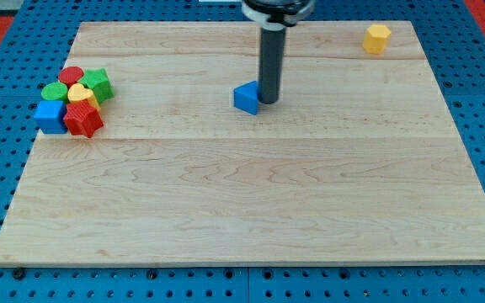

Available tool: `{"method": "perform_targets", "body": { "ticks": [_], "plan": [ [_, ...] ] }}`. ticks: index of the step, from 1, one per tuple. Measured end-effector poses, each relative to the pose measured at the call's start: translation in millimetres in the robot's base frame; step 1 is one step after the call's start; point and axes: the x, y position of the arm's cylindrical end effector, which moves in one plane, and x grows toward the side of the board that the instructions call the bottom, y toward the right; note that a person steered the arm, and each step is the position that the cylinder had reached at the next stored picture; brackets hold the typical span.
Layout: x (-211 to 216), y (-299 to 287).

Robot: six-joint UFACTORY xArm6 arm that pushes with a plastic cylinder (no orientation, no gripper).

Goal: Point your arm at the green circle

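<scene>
- Bare bench [251,219] nearest camera; blocks sit farther back.
- Green circle [54,91]: far left cluster, touching red circle [71,76], yellow heart [80,93], blue cube [50,116].
- Looks light, rigid, slides easily; no grasp needed, approach its open left edge.
- Flat disc, axis vertical, no heading.
- My tip [269,102], the tool: plain rod, nothing to spread or pinch; touching blue triangular block [246,98], well apart from target.
</scene>
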Motion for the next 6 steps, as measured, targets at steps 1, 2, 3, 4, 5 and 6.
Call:
{"method": "perform_targets", "body": {
  "ticks": [1, 2, 3, 4, 5, 6],
  "plan": [
    [0, -16],
    [-25, 21],
    [-83, -16],
    [-108, -143],
    [-109, -295],
    [-106, -323]
  ]
}}
